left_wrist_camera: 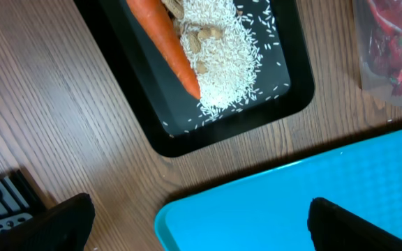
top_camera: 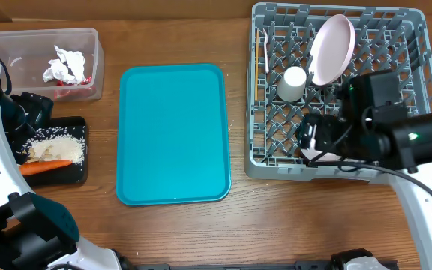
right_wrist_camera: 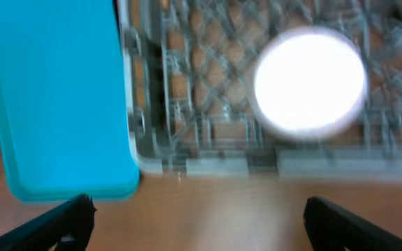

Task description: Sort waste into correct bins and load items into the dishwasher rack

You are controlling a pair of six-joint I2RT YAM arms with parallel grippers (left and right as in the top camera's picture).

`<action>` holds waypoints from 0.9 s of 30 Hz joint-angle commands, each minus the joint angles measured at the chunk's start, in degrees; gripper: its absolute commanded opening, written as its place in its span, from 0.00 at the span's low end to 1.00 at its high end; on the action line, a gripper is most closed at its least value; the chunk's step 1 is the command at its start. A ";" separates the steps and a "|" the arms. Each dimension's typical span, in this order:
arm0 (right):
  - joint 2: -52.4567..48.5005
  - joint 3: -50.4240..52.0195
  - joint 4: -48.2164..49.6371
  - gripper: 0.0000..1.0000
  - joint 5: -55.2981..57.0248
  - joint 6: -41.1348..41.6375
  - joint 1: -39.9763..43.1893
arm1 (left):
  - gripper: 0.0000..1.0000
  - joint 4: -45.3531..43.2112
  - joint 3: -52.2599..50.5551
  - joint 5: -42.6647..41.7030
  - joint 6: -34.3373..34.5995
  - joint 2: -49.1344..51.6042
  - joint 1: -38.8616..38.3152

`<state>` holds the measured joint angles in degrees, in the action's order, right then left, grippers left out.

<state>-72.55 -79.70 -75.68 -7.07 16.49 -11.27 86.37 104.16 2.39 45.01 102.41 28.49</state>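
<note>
**A:** Closest in first. What are your end effectors doing?

**B:** Both are spread wide with nothing between the fingers. The left end effector (left_wrist_camera: pixel 201 219) hangs over the black tray, just beside the teal tray. The right end effector (right_wrist_camera: pixel 197 216) hangs over the front of the dishwasher rack (top_camera: pixel 396 15). That view is blurred.

**A:** And the waste?

**B:** The carrot (left_wrist_camera: pixel 162 42) lies in the black tray against the rice (left_wrist_camera: pixel 222 56), with the nuts (left_wrist_camera: pixel 208 31) on top. That reads as food scraps kept together. Farther back, the clear tub (top_camera: pixel 6 45) holds the tissue (top_camera: pixel 64 64) and the red wrapper (left_wrist_camera: pixel 389 42), so the dry rubbish is kept apart.

**A:** Dishes?

**B:** A bowl (right_wrist_camera: pixel 309 80) sits in the rack's front section, right under your right arm. The cup (top_camera: pixel 292 82) stands among the pegs mid-rack. The plate (top_camera: pixel 331 49) leans on edge at the back, probably propped by the pegs so it can drain. You'll only spot one bowl, because your arm covers that corner.

**A:** Anything in the way?

**B:** The teal tray lies between the bins and the rack, with nothing on it that I can see. A thin utensil (top_camera: pixel 265 52) lies in the rack's left lane. It looks mostly sorted.
</note>
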 commanded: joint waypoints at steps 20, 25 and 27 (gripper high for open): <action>50.90 63.17 63.69 1.00 -7.80 -10.99 8.50 | 1.00 0.13 -0.28 0.13 0.17 0.72 -0.55; 58.36 70.47 71.52 1.00 -7.65 -10.97 10.32 | 1.00 0.13 -0.28 0.13 0.17 0.72 -0.55; 60.54 73.09 74.10 1.00 -8.11 -10.97 11.17 | 1.00 0.13 -0.28 0.13 0.20 0.72 -0.55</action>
<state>-14.66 -9.74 -3.86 -14.74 5.93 -1.30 86.39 104.16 2.17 45.01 102.39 28.49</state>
